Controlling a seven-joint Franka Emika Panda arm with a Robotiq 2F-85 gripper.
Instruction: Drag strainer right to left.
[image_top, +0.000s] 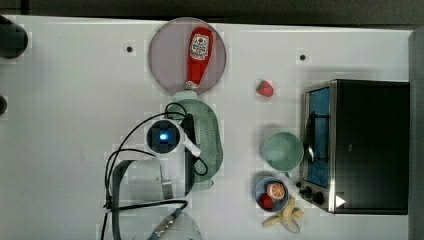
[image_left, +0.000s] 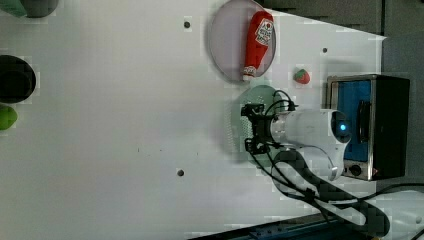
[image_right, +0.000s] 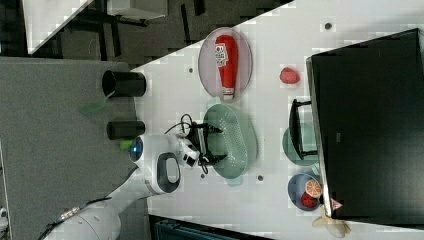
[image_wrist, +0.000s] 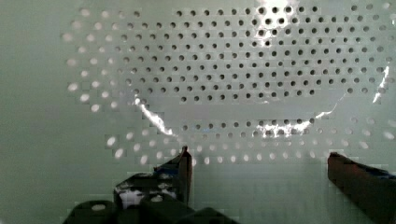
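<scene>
near the middle of the table (image_top: 75, 100), just below the grey plate (image_top: 162, 55) with the ketchup bottle (image_top: 198, 54) in the top view, lies the strainer (image_top: 207, 135), its bowl facing up. the gripper (image_wrist: 259, 161) hangs inside that bowl with fingers spread wide, gripping nothing, probably so one finger can push against the inner wall and drag it toward the top view's left. the strainer's long axis runs up and down in the top view, one end toward the plate.
</scene>
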